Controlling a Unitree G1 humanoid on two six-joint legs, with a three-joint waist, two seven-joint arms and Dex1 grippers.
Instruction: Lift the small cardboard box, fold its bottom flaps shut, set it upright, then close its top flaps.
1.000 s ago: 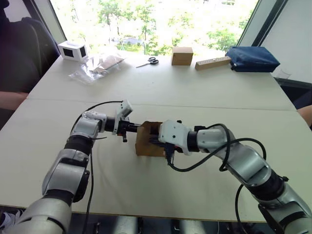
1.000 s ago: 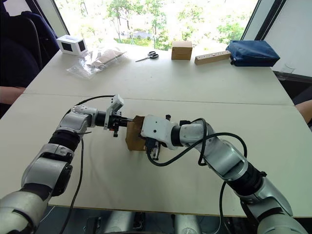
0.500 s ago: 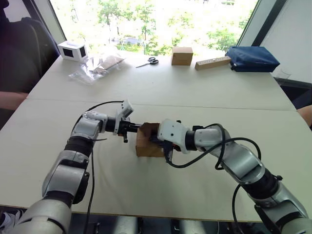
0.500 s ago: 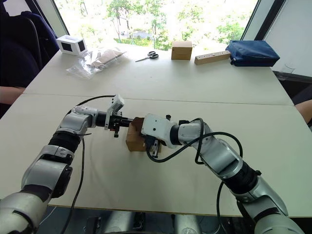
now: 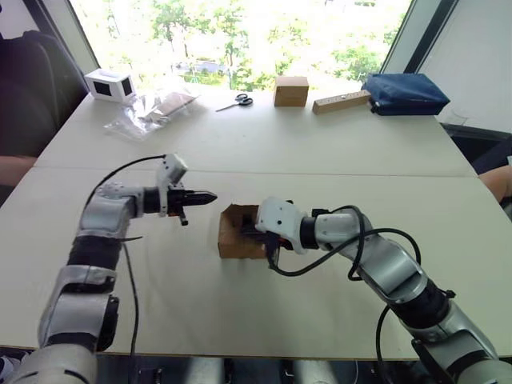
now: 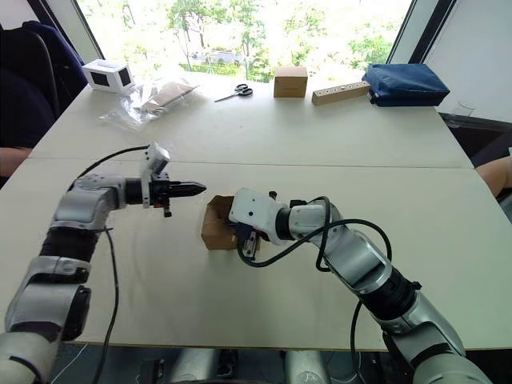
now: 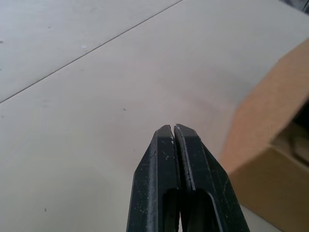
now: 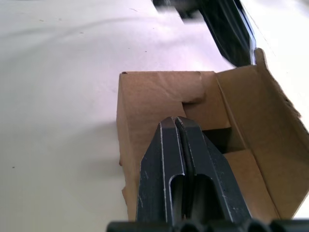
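Resting on the table (image 5: 240, 320), the small cardboard box (image 5: 237, 232) has the right pincer (image 8: 177, 126) pressed closed against its folded flaps. Left pincer (image 7: 173, 133), closed and empty, hangs just beside it.

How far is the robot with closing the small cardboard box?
Early stage. The small cardboard box sits on the table, one end open. The right pincer, shut, pokes at its inner flaps. The left pincer is shut beside it. Uprighting and top flaps remain.

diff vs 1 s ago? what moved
The left gripper, fingers shut, has pulled back off the small cardboard box toward the robot's left and now hangs clear of it. The right gripper, also shut, stays pressed at the box's open end. The box stays on the table.
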